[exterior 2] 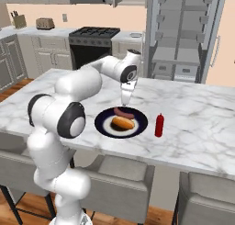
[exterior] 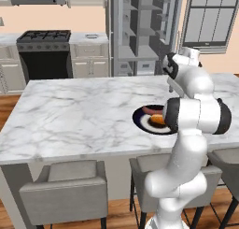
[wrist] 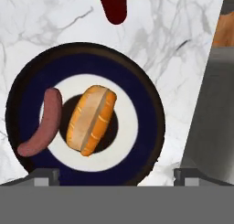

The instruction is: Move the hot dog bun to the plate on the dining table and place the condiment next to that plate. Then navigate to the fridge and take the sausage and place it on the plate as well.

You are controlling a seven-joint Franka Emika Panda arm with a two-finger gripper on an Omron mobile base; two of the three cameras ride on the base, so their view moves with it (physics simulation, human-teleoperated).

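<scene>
Right base view first: fridge (exterior 2: 183,33) at the back wall, tall and grey, doors swung wide, shelves on show. Ahead of it the dining table (exterior 2: 193,118), white marble veined in grey, spanning the frame, with grey chairs (exterior 2: 124,182) tucked under the near edge. Black stove (exterior 2: 94,42) left of the fridge, set among beige cabinets. Over the table, the white arm, bent at the elbow and reaching down toward the plate (exterior 2: 103,123) (dark navy rim, pale ring, dark centre), which sits near the table's front edge. Just right of the plate, upright and apart from it, the condiment (exterior 2: 159,124), slim and red. On the plate, the hot dog bun (exterior 2: 123,123), orange-tan, lying in the middle; beside it on the far side, touching or nearly so, the sausage (exterior 2: 124,112), pinkish-brown and slightly curved. Above the sausage, clear of it, the gripper (exterior 2: 124,100), pointing straight down, holding nothing. Hand view, looking down: plate rim between the two finger tips (wrist: 45,177), set wide apart at the bottom corners, bun and sausage side by side, bottle tip at the top edge.
</scene>
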